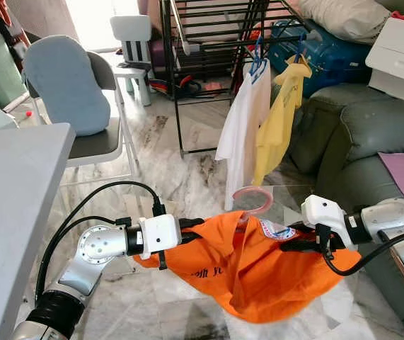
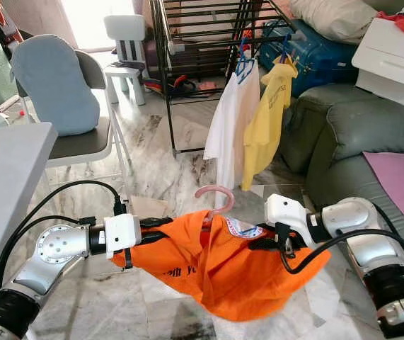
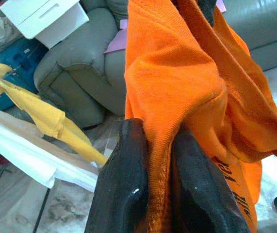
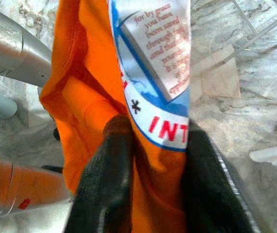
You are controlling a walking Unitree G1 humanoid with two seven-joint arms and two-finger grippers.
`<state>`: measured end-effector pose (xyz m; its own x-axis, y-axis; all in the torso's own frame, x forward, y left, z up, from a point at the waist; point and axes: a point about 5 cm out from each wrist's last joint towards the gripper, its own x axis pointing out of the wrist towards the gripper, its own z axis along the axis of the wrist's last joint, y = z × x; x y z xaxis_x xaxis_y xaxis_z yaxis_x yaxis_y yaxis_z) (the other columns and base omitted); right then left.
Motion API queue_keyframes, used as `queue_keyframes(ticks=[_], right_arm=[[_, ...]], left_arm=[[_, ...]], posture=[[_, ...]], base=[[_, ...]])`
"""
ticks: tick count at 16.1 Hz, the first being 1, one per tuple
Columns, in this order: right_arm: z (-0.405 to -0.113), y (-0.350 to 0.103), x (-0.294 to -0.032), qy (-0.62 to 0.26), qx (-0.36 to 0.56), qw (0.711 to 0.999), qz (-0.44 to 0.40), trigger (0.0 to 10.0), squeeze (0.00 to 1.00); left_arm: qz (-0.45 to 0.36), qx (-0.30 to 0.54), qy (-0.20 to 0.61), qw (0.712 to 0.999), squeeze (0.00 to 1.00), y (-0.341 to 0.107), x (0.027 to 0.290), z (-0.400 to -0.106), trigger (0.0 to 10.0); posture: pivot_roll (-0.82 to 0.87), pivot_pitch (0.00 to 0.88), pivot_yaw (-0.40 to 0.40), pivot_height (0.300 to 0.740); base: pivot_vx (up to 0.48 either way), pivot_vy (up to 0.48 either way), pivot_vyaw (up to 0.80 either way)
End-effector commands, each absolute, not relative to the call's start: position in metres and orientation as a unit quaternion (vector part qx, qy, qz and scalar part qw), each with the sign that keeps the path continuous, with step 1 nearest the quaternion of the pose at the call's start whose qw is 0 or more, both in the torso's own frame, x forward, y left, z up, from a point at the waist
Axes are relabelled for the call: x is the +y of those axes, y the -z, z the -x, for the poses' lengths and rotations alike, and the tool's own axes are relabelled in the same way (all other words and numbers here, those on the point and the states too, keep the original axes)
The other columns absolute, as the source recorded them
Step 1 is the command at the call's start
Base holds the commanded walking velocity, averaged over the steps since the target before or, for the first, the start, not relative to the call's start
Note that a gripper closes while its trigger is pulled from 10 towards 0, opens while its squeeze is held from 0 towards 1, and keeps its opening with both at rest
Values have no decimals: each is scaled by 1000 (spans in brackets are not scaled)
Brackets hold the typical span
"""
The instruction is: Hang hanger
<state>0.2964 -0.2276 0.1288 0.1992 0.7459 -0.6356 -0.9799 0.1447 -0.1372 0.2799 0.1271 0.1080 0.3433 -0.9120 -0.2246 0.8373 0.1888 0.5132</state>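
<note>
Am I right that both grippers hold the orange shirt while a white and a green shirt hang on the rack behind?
Not quite: the shirt beside the white shirt is yellow, as the left eye view shows. Both grippers, left and right, do hold the orange shirt.

You can read print on the orange shirt [image 4: 94, 97] alone. In the right wrist view, a white panel in the round badge beside its neck carries small red lines that seem to run "for by grace you have been saved through", with the lower lines too blurred to make out. Just below that panel, on the badge's white and blue band, stand a black asterisk and the red capitals "INT", the rest hidden behind the black finger. On the shirt's front, below the collar, dark letters show in the head views and the left wrist view, too creased to read.
</note>
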Motion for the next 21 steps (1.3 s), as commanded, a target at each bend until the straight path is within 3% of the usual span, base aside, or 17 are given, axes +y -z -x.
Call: queue_keyframes(ticks=[1, 9, 10, 11, 12, 17, 18, 19, 21], right_arm=[[-295, -132, -227, -604, 214, 719, 270, 0, 0], [-295, -129, -222, -601, 205, 728, 259, 0, 0], [-297, -128, -222, -590, 201, 736, 263, 0, 0], [-300, -126, -220, -576, 193, 749, 265, 0, 0], [-300, -124, -219, -566, 188, 757, 268, 0, 0], [-305, -106, -218, -481, 181, 804, 300, 0, 0], [-306, -103, -218, -464, 187, 816, 291, 0, 0], [-307, -97, -215, -435, 189, 837, 272, 0, 0], [-308, -90, -212, -404, 192, 854, 265, 0, 0]], left_arm=[[-289, -70, 556, 776, 0, -110, 130, -282, 0], [-304, -73, 540, 781, 0, -107, 132, -286, 0], [-328, -71, 506, 795, 0, -107, 134, -292, 1373], [-295, -43, 480, 825, 0, -104, 137, -298, 10000], [-272, -43, 476, 835, 1000, -104, 137, -297, 10000], [-262, -17, 498, 826, 1000, -85, 141, -277, 10000], [-258, -18, 488, 833, 1000, -86, 142, -278, 10000], [-242, -13, 436, 867, 1000, -83, 146, -283, 10000], [-216, -3, 396, 893, 1000, -78, 148, -284, 10000]], posture=[[-174, 0, 31, 740], [-174, 0, 33, 740], [-174, 0, 33, 740], [-173, 0, 34, 740], [-173, 0, 34, 740], [-170, 0, 34, 740], [-170, 0, 35, 740], [-169, 0, 35, 740], [-170, 0, 32, 740]], base=[[0, 0, 0], [0, 0, 0], [0, 0, 0], [0, 0, 0], [0, 0, 0], [0, 0, 0], [0, 0, 0], [0, 0, 0], [0, 0, 0]])
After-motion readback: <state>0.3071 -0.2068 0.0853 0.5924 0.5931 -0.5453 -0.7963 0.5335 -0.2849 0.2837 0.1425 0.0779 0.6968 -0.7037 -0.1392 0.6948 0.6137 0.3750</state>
